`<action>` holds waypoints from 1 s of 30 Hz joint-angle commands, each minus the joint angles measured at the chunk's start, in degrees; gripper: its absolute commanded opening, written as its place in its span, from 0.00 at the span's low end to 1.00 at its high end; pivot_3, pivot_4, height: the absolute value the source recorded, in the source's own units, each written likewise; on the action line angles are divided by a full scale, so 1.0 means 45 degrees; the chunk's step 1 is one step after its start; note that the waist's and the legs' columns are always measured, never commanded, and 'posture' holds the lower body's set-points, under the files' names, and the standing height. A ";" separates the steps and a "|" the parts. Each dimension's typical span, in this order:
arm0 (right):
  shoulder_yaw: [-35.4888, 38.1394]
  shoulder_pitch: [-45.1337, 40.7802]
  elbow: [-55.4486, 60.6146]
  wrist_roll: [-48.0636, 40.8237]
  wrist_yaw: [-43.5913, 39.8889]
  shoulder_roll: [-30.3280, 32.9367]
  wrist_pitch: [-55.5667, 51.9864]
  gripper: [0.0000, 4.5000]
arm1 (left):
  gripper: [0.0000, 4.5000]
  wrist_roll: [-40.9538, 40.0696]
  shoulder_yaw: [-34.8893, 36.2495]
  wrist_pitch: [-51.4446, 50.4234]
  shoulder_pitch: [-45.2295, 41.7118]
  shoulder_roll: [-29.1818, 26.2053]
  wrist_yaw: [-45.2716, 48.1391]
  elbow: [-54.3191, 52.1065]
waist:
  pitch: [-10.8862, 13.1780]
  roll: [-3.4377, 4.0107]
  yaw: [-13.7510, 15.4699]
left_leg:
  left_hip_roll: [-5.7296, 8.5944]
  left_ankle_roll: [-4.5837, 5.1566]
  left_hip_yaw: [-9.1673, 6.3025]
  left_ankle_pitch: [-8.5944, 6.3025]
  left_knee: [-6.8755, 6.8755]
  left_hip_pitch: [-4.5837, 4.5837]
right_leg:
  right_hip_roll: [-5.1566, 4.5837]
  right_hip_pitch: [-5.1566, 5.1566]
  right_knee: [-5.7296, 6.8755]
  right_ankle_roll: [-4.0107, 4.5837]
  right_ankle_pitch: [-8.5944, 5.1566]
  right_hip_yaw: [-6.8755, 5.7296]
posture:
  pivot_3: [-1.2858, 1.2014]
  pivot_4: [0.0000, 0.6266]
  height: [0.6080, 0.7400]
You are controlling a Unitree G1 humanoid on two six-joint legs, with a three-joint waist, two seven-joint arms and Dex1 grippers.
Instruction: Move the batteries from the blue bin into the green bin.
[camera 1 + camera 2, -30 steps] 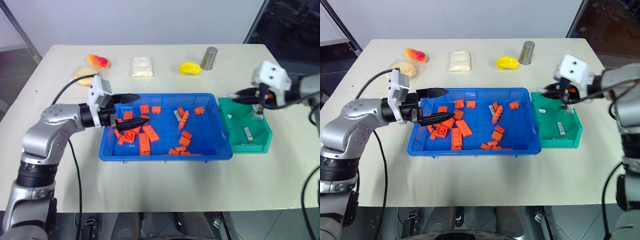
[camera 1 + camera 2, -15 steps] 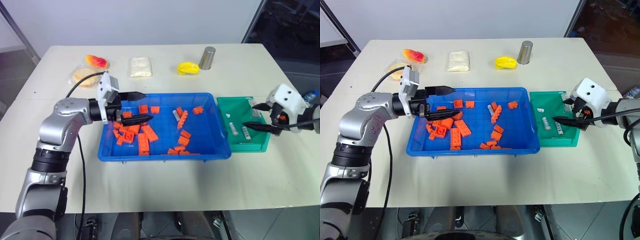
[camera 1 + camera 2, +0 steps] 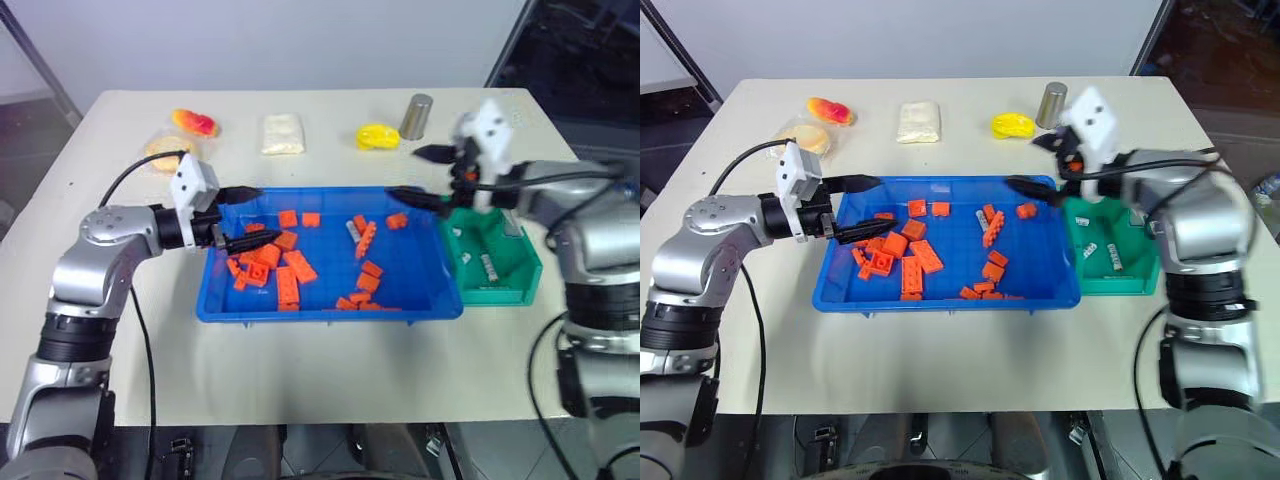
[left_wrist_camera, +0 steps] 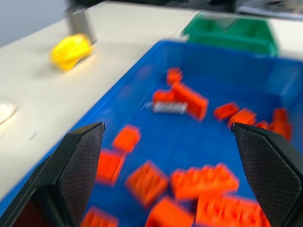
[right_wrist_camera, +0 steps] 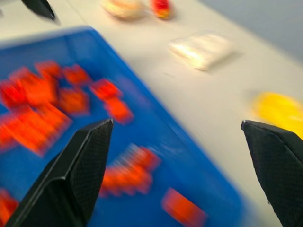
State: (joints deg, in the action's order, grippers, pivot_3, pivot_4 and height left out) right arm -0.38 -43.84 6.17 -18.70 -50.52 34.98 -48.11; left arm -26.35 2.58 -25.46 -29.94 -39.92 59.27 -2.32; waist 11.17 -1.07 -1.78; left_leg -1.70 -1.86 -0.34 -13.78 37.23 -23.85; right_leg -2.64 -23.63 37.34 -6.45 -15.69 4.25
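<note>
- Head views: blue bin holds orange bricks and one battery; green bin holds others. Right gripper spread, empty, over the blue bin's far right corner.
- Left wrist view: left gripper spread, empty.
- Judged step: reaching; next, descend on that battery.

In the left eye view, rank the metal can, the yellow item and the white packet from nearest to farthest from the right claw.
From the right claw:
1. Metal can, just behind it.
2. Yellow item, behind it, toward the left.
3. White packet, farther left along the table's back.
</note>
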 commanded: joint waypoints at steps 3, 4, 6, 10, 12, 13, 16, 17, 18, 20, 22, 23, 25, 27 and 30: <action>-0.0623 0.0578 0.1199 -0.0793 0.1293 -0.1417 -0.1907 0.99 | 1.00 -0.0363 0.0932 -0.0282 0.0508 0.0123 -0.1274 -0.1786 | -0.0005 -0.0009 0.0216 | 0.0006 0.0000 -0.0005 0.0000 0.0018 -0.0041 | -0.0008 -0.0020 -0.0006 -0.0002 0.0002 -0.0002 | 0.52 0.24 1.00; -0.0748 0.0761 0.1349 -0.0896 0.1456 -0.1631 -0.2214 0.99 | 1.00 -0.0475 0.1032 -0.0425 0.0630 0.0173 -0.1507 -0.2054 | -0.0005 -0.0009 0.0241 | 0.0005 0.0000 -0.0013 0.0000 0.0015 -0.0041 | -0.0008 -0.0019 -0.0006 -0.0002 0.0002 -0.0006 | 0.52 0.24 1.00; -0.1053 0.1093 0.1513 -0.0949 0.1681 -0.1861 -0.2505 0.99 | 1.00 -0.0619 0.1153 -0.0668 0.0880 0.0270 -0.1858 -0.2516 | -0.0005 -0.0008 0.0244 | 0.0006 0.0000 -0.0023 0.0000 0.0013 -0.0049 | -0.0004 -0.0025 -0.0004 -0.0001 0.0002 -0.0016 | 0.52 0.24 1.00; -0.1554 0.1531 0.1316 -0.0881 0.1897 -0.1961 -0.2582 0.99 | 1.00 -0.0859 0.1229 -0.1067 0.1195 0.0442 -0.2426 -0.3211 | -0.0005 -0.0009 0.0176 | 0.0011 0.0000 -0.0018 0.0000 0.0020 -0.0050 | -0.0005 -0.0027 -0.0002 -0.0002 0.0002 -0.0014 | 0.52 0.24 1.00; -0.1794 0.1581 0.0929 -0.0616 0.2009 -0.1930 -0.2279 0.99 | 1.00 -0.0985 0.1245 -0.1215 0.1243 0.0527 -0.2674 -0.3431 | -0.0005 -0.0009 0.0157 | 0.0009 0.0000 -0.0019 0.0000 0.0020 -0.0044 | 0.0001 -0.0027 0.0002 -0.0002 0.0002 -0.0015 | 0.52 0.24 1.00; -0.1858 0.1543 0.0722 -0.0507 0.2077 -0.1916 -0.2143 0.99 | 1.00 -0.1027 0.1238 -0.1267 0.1257 0.0561 -0.2773 -0.3505 | -0.0005 -0.0009 0.0141 | 0.0007 0.0000 -0.0022 0.0000 0.0019 -0.0042 | 0.0007 -0.0026 0.0003 -0.0002 0.0002 -0.0015 | 0.52 0.24 1.00; -0.1959 0.1356 0.0112 -0.0242 0.2202 -0.1823 -0.1837 0.99 | 1.00 -0.1086 0.1201 -0.1340 0.1340 0.0619 -0.2950 -0.3633 | -0.0005 -0.0008 0.0127 | 0.0007 0.0000 -0.0020 0.0000 0.0019 -0.0040 | 0.0009 -0.0028 0.0005 -0.0002 0.0002 -0.0014 | 0.52 0.24 1.00; -0.2015 0.1327 -0.0068 -0.0155 0.2195 -0.1772 -0.1723 0.99 | 1.00 -0.1109 0.1191 -0.1346 0.1375 0.0616 -0.2982 -0.3663 | -0.0005 -0.0008 0.0127 | 0.0007 0.0000 -0.0020 0.0000 0.0019 -0.0039 | 0.0009 -0.0027 0.0005 -0.0002 0.0002 -0.0014 | 0.52 0.24 1.00; -0.2137 0.1307 -0.0321 0.0018 0.2191 -0.1685 -0.1524 0.99 | 1.00 -0.1145 0.1187 -0.1356 0.1401 0.0610 -0.3009 -0.3685 | -0.0005 -0.0009 0.0126 | 0.0007 0.0000 -0.0020 0.0000 0.0019 -0.0038 | 0.0010 -0.0027 0.0006 -0.0002 0.0002 -0.0015 | 0.52 0.24 1.00; -0.2387 0.1240 -0.0896 0.0416 0.2208 -0.1551 -0.1110 0.99 | 1.00 -0.1187 0.1184 -0.1369 0.1421 0.0604 -0.3054 -0.3703 | -0.0006 -0.0010 0.0132 | 0.0007 0.0000 -0.0019 0.0000 0.0019 -0.0036 | 0.0009 -0.0025 0.0006 -0.0002 0.0002 -0.0014 | 0.52 0.24 1.00; -0.2459 0.1101 -0.1479 0.0692 0.2331 -0.1596 -0.0730 0.99 | 1.00 -0.1205 0.1170 -0.1369 0.1407 0.0634 -0.3092 -0.3695 | -0.0006 -0.0010 0.0146 | 0.0007 0.0000 -0.0019 0.0000 0.0019 -0.0038 | 0.0009 -0.0026 0.0004 -0.0002 0.0002 -0.0014 | 0.52 0.24 1.00; -0.2489 0.1047 -0.1681 0.0819 0.2375 -0.1613 -0.0577 0.99 | 1.00 -0.1215 0.1156 -0.1369 0.1413 0.0653 -0.3102 -0.3716 | -0.0007 -0.0011 0.0141 | 0.0007 0.0000 -0.0018 0.0000 0.0019 -0.0039 | 0.0009 -0.0026 0.0004 -0.0002 0.0002 -0.0015 | 0.52 0.24 1.00; -0.2637 0.0955 -0.1975 0.1080 0.2398 -0.1590 -0.0305 0.99 | 1.00 -0.1225 0.1101 -0.1363 0.1413 0.0705 -0.3132 -0.3744 | -0.0007 -0.0012 0.0137 | 0.0008 0.0000 -0.0018 0.0000 0.0019 -0.0035 | 0.0008 -0.0023 0.0004 -0.0002 0.0002 -0.0014 | 0.52 0.24 1.00; -0.2702 0.0900 -0.2161 0.1261 0.2444 -0.1639 -0.0108 0.99 | 1.00 -0.1242 0.1064 -0.1358 0.1412 0.0738 -0.3153 -0.3757 | -0.0007 -0.0011 0.0137 | 0.0008 0.0000 -0.0018 0.0000 0.0018 -0.0036 | 0.0008 -0.0024 0.0004 -0.0002 0.0002 -0.0014 | 0.52 0.24 1.00; -0.2725 0.0833 -0.2303 0.1403 0.2510 -0.1783 0.0043 0.99 | 1.00 -0.1255 0.1021 -0.1338 0.1422 0.0772 -0.3169 -0.3756 | -0.0007 -0.0011 0.0139 | 0.0007 0.0000 -0.0018 0.0000 0.0016 -0.0036 | 0.0009 -0.0025 0.0005 -0.0002 0.0002 -0.0015 | 0.52 0.24 1.00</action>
State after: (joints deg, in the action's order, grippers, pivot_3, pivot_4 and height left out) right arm -12.86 -38.87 -4.57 -12.65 -39.47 27.34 -48.77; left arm -31.39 6.35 -32.13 -23.16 -36.31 45.10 -17.13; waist 11.14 -1.12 -1.15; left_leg -1.67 -1.86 -0.43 -13.78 37.30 -24.02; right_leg -2.60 -23.74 37.35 -6.46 -15.68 4.18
